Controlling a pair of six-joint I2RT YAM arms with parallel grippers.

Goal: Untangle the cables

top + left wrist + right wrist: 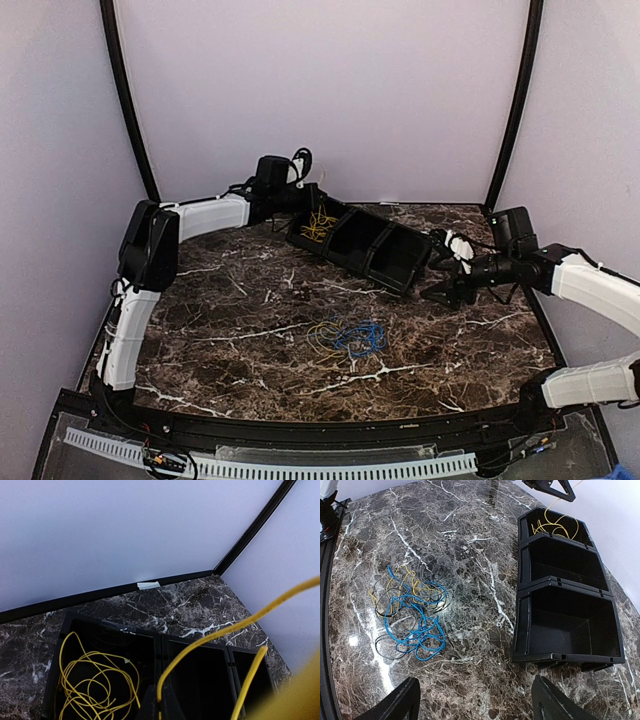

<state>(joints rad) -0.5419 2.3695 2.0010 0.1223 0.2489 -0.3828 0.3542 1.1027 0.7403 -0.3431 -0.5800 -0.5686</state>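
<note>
The cables (415, 620), seemingly light and limp, lie tangled on the table (485, 580), probably best pinched at an outer loop by the wide-open right gripper (475, 702); the left gripper (160, 700) grips a yellow strand (290, 595).

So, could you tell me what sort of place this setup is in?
Probably a robotics lab test cell: a marble-patterned table boxed in by plain pale walls, two robot arms bolted at its near edge, a black three-compartment bin and tangled cables as practice items.
</note>
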